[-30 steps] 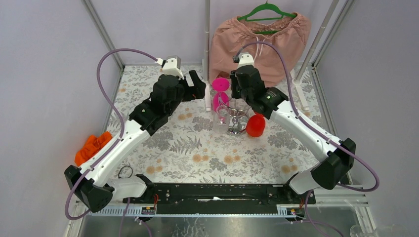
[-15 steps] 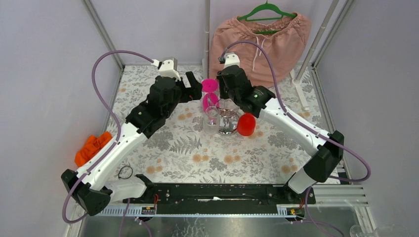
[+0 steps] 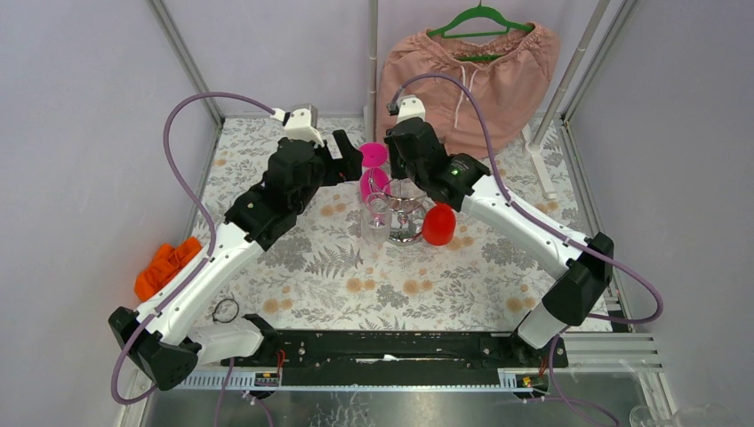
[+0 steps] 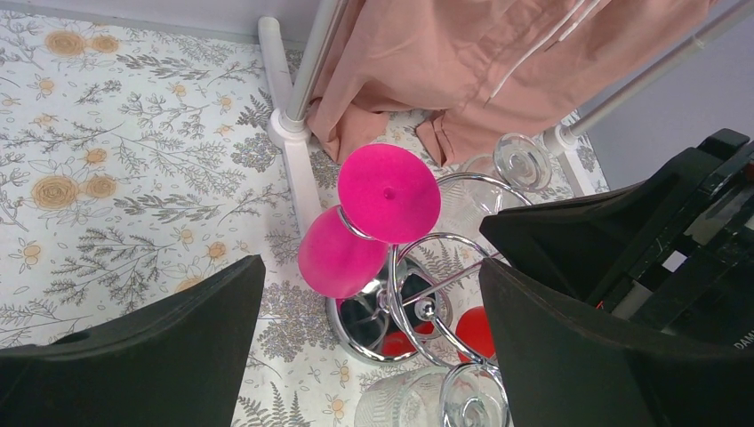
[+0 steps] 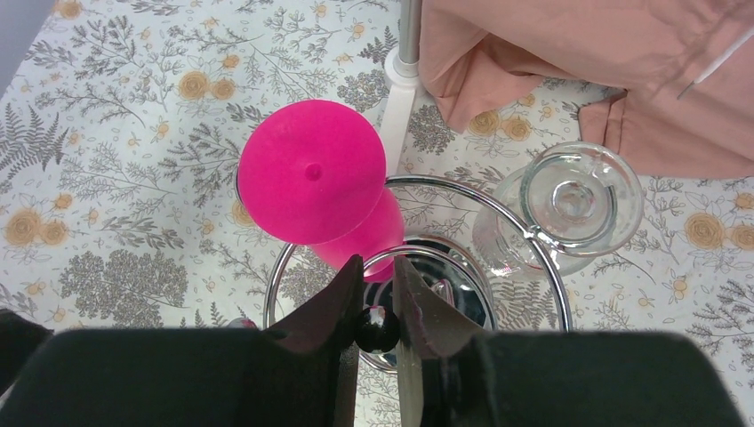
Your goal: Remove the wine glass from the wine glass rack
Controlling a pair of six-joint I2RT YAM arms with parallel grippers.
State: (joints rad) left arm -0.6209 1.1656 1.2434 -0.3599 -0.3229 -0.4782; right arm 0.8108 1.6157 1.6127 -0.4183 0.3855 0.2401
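Note:
The chrome wine glass rack (image 3: 407, 233) stands mid-table, with its round base (image 4: 366, 331) and wire ring (image 5: 418, 181) in view. A pink wine glass (image 3: 374, 169) hangs upside down from it, as do a clear one (image 3: 379, 213) and a red one (image 3: 438, 224). My right gripper (image 5: 377, 269) is shut on the ball knob (image 5: 378, 329) atop the rack's post. My left gripper (image 4: 367, 277) is open just left of the rack, beside the pink glass (image 4: 389, 193) and touching nothing. Another clear glass (image 5: 569, 200) hangs on the far side.
A pink garment (image 3: 471, 76) on a green hanger hangs from the grey frame pole (image 3: 372, 62) just behind the rack. An orange cloth (image 3: 164, 265) lies at the left table edge. A small black ring (image 3: 226, 310) lies near the left arm's base.
Both arms have moved left, and the rack with its glasses has shifted left with the right gripper. The left gripper stays open.

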